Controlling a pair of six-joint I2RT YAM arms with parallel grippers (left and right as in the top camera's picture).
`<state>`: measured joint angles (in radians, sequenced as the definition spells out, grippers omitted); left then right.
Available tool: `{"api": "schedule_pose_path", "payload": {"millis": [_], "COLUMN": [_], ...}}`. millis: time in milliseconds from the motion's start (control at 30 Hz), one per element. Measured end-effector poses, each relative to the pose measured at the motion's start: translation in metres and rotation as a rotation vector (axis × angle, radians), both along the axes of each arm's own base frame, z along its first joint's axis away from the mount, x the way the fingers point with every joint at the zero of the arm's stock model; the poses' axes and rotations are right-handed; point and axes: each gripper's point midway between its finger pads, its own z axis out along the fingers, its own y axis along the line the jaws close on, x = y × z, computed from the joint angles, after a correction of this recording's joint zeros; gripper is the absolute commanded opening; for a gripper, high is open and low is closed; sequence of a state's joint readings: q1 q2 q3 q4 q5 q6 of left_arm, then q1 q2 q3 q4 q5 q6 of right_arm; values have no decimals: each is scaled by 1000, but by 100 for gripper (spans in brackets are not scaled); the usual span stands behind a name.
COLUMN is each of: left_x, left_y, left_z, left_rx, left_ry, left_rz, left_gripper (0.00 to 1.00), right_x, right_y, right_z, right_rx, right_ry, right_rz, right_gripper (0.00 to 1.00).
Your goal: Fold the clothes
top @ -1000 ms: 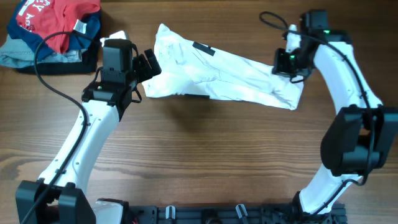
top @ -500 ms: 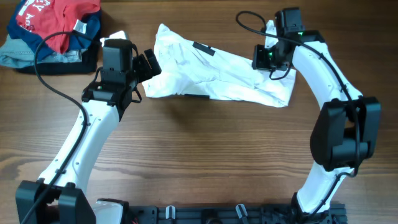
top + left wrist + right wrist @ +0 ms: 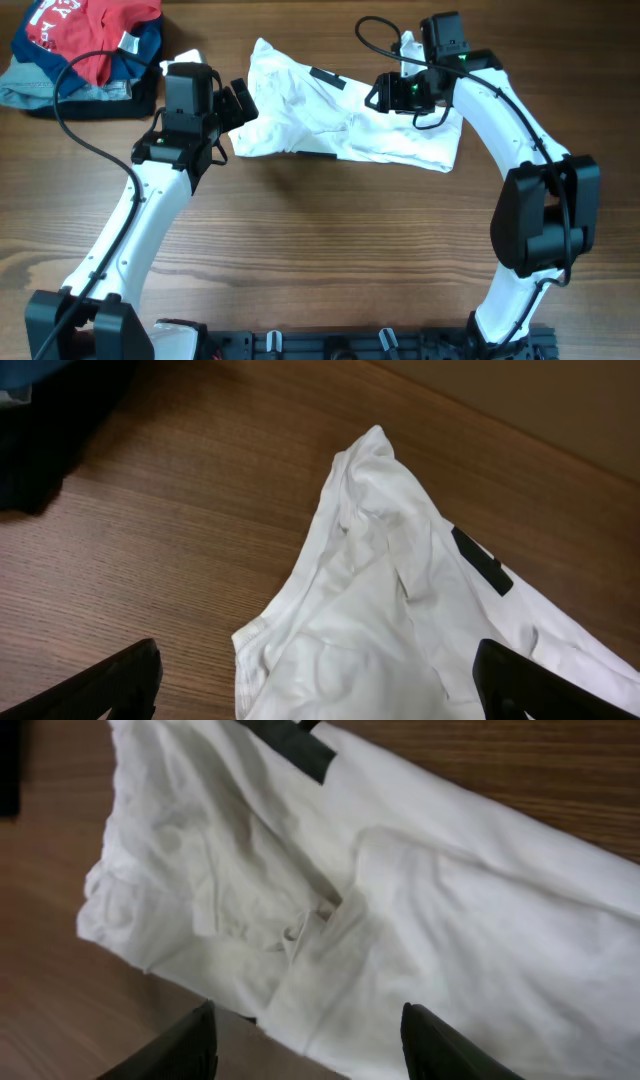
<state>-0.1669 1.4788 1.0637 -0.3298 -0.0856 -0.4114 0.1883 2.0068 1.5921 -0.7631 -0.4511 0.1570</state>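
The clothes [image 3: 330, 120] are one crumpled white garment lying across the far middle of the table, with a small black label [image 3: 327, 77] on top. My left gripper [image 3: 243, 100] hangs open just off its left end; in the left wrist view the clothes [image 3: 400, 620] lie between and beyond the spread fingers of that gripper [image 3: 318, 680]. My right gripper [image 3: 385, 95] hovers over the garment's right half. In the right wrist view that gripper [image 3: 310, 1045] stands open above the white fabric [image 3: 430, 920], holding nothing, with the label [image 3: 290, 745] at the top.
A pile of other garments [image 3: 80, 50], red and blue on dark cloth, sits at the far left corner; its dark edge [image 3: 40, 430] shows in the left wrist view. A black cable [image 3: 380, 35] loops above the right wrist.
The right arm swept left over the garment, drawing its right end inward, then its jaws opened and let the fabric go. The left arm has not moved.
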Motion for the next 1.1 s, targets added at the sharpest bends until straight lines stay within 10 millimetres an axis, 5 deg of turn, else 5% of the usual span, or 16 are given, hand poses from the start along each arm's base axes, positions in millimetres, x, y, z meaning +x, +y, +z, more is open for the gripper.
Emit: {"api": "schedule_pose_path", "payload": {"millis": [333, 500, 667, 867, 1100], "left_x": [0, 1, 29, 68, 119], "left_y": [0, -3, -18, -19, -25], "left_z": [0, 1, -10, -61, -46], "left_rx": [0, 3, -39, -69, 21], "left_ry": [0, -8, -60, 149, 176], "left_rz": [0, -23, -178, -381, -515], "left_gripper": [100, 100, 99, 100, 100], "right_x": [-25, -25, -21, -8, -11], "right_y": [-4, 10, -11, -56, -72], "right_z": [-11, -13, -13, -4, 2], "right_rx": [-60, -121, -144, -154, -159], "right_ry": [90, 46, 66, 73, 85], "right_rz": [39, 76, 26, -75, -109], "right_gripper": [58, 57, 57, 60, 64]}}
